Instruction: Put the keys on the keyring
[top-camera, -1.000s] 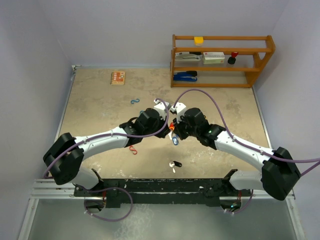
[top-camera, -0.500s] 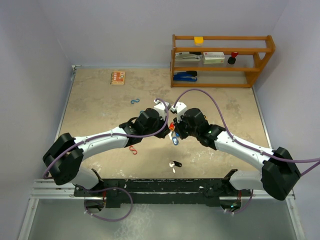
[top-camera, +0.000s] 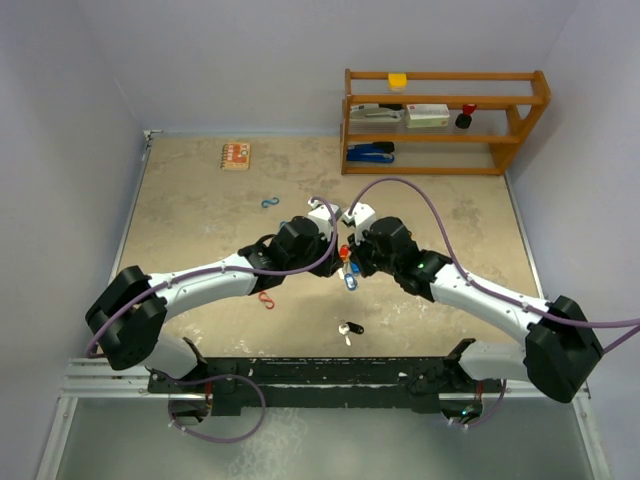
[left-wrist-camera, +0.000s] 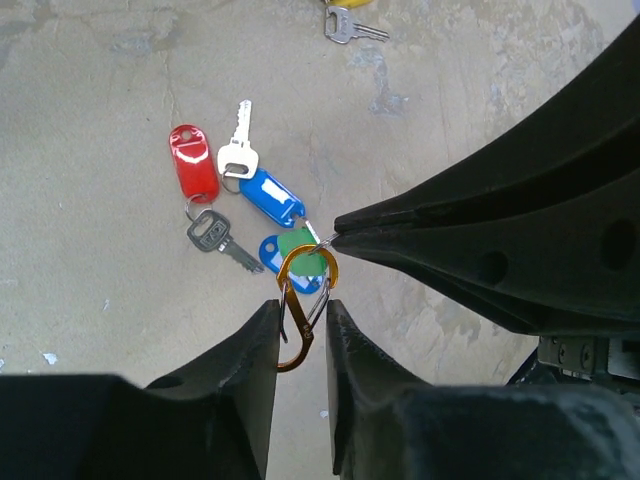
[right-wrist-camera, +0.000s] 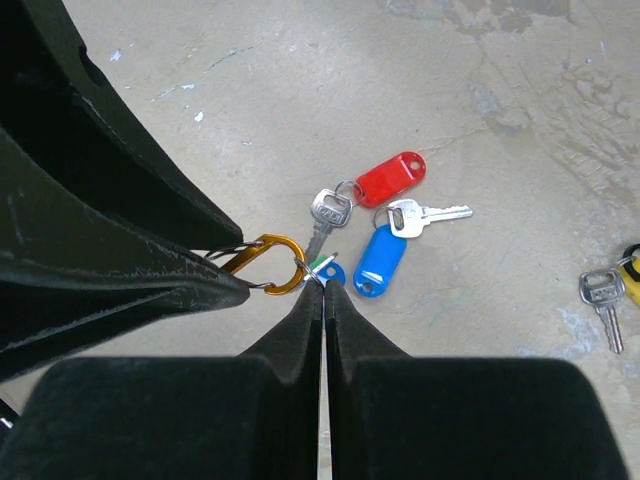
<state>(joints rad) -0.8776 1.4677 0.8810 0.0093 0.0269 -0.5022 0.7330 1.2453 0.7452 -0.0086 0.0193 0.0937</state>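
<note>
Hardly any motion over the last second: seen from above, the right arm (top-camera: 470, 290) has nudged a touch away from the left arm (top-camera: 210, 275), and the bunch between them sits where it was. Reads as fine alignment, not transport.

Left jaws are opening around the keyring (left-wrist-camera: 284, 285), an orange snap hook, at its tail. Right jaws are pressed together on a small split ring (left-wrist-camera: 326, 240) at the hook's rounded nose. Ring touches hook; whether it is threaded on, cannot tell.

Keyring's long axis runs straight out from the left jaws, nose toward the right jaws, wire gate on their side.

Outward: green tag (left-wrist-camera: 300, 245) under the nose, then blue tag (left-wrist-camera: 272, 197), red tag (left-wrist-camera: 193, 162), white key (left-wrist-camera: 238, 150) and black key (left-wrist-camera: 215, 235) fanned beyond. White key's blade points away from the keyring, black key's back toward it. Resting on the desk (top-camera: 200, 220) or hanging just above it: unclear.

Yellow key (left-wrist-camera: 345, 20) lies well apart, and a pair (top-camera: 348, 328) lies near the bases. Probably several keys still to go.
</note>
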